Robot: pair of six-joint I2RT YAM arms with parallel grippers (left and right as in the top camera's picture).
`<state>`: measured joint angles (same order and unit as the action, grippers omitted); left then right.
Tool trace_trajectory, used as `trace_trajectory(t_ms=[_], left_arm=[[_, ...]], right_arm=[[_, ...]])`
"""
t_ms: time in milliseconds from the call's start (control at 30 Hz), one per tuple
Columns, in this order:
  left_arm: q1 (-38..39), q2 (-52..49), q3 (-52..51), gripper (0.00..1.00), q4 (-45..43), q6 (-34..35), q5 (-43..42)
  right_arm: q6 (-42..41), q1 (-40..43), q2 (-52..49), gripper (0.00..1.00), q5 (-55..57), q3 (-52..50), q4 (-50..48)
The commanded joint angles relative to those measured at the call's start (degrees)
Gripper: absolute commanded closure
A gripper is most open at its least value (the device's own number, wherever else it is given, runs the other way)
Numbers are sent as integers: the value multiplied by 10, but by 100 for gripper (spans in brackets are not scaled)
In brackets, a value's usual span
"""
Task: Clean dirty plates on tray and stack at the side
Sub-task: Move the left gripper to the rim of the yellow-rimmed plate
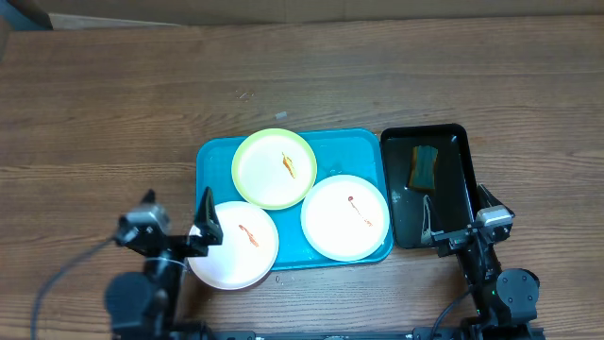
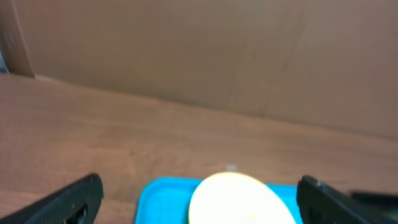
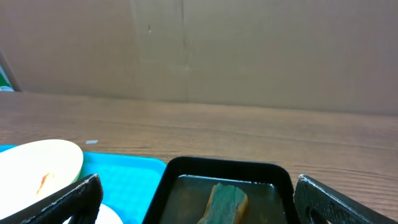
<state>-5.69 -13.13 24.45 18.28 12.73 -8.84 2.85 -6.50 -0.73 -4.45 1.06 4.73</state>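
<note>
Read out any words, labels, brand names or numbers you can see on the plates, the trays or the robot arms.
None. No text shows on the green-rimmed plate, the left white plate, the right white plate, the blue tray or the black tray. The orange-red marks are smears, not writing.

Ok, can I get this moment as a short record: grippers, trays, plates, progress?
left gripper: open, empty, by the front-left plate
right gripper: open, empty, at the black tray's near end
tray: turquoise, mid-table
green-rimmed plate: back of the tray, orange smear
right white plate: front right of the tray, red smear
left white plate: overhangs the tray's front-left corner, orange smear
black tray: right of the turquoise one, holds a sponge
progress: nothing cleaned or stacked yet
</note>
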Motion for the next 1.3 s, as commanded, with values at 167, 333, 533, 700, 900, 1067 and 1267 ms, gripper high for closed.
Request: trace_trajectory(t_ms=[167,333,533,700,900,1067,1267], left_arm=[[2,-417,488,0,390,-18,-123],[2,-644,700,0,595,-18,-127],[5,-781,703,57,661,-38,-121],[28,-841,622,62,615,-40,-110],[50,-870,525,52,498,-33,-111],[57,-873,473,53,424,1,-91],[65,-874,420,58,351,53,-56]], right_arm=[[2,2,6,0,3,-6,-3],[2,2,6,0,3,-6,-3],[2,2,6,0,3,-6,-3],[2,2,6,0,3,-6,-3],[2,2,6,0,3,-6,-3],[2,2,6,0,3,-6,-3],[2,2,6,0,3,-6,-3]])
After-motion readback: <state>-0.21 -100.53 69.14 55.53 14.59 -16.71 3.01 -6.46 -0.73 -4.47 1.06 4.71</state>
